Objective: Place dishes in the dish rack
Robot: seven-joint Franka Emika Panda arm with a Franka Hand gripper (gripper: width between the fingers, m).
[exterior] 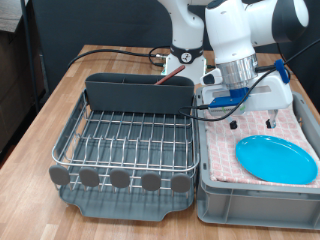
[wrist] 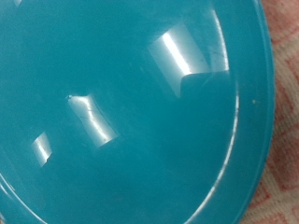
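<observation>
I see the wooden table [exterior: 60, 95]; on it sits the dish rack [exterior: 125, 145]. Beside it, touching, the grey bin [exterior: 255, 200].

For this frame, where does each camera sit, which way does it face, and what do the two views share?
Exterior view: off the arm, looking down across the wooden table at the dish rack and the cloth-lined grey bin; shows the white arm and the gripper over the bin.
Wrist view: on the hand, very close above the blue plate; no fingers show.
Shared: the blue plate on the pink checked cloth.
</observation>
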